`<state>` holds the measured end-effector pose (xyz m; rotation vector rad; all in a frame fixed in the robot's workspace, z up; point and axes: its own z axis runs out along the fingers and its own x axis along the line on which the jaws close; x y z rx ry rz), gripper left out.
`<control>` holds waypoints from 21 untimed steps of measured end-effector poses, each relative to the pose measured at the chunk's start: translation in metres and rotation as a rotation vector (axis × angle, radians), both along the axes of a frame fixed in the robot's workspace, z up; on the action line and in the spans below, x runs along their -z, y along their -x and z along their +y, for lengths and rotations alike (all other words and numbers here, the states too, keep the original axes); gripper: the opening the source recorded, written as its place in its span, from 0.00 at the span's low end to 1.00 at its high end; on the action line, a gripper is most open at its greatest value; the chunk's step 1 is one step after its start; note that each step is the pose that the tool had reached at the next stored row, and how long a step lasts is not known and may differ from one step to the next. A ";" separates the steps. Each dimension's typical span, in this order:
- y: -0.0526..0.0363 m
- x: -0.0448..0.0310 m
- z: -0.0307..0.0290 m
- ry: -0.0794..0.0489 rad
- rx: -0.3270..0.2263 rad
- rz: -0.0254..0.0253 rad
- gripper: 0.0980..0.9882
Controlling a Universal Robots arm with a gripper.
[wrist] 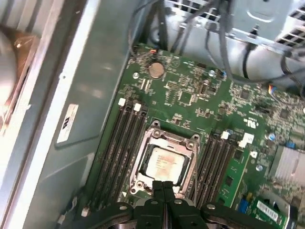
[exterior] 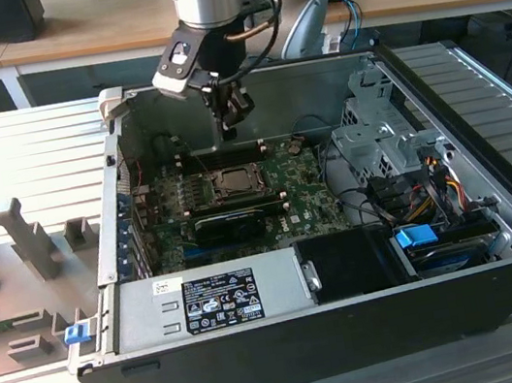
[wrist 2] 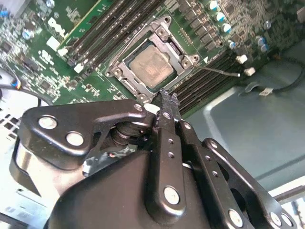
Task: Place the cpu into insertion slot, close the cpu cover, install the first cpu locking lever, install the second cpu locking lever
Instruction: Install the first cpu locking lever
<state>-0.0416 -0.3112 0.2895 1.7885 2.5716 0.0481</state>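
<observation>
While gripper (wrist: 163,183) hovers closed, cpu (wrist: 163,163) sits socketed

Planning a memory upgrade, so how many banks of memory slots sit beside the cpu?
2. One bank lies between the cpu and the case wall; the other bank lies on the cpu's opposite side. The gripper may hide more.

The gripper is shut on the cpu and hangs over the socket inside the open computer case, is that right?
Not quite: the gripper is shut but holds nothing. In the first wrist view the cpu already lies in the insertion slot, framed by the cpu cover. The gripper does hang over the slot inside the open case.
</observation>
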 end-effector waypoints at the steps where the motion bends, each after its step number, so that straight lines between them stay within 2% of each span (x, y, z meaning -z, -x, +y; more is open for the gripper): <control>1: 0.0000 0.0001 0.0000 0.000 -0.024 -0.0002 0.01; 4: 0.0000 0.0001 0.0000 0.000 -0.052 -0.0001 0.01; 9: 0.0000 0.0001 0.0000 0.000 -0.164 -0.0001 0.01; 21: 0.0000 0.0001 0.0000 0.000 -0.319 -0.0001 0.01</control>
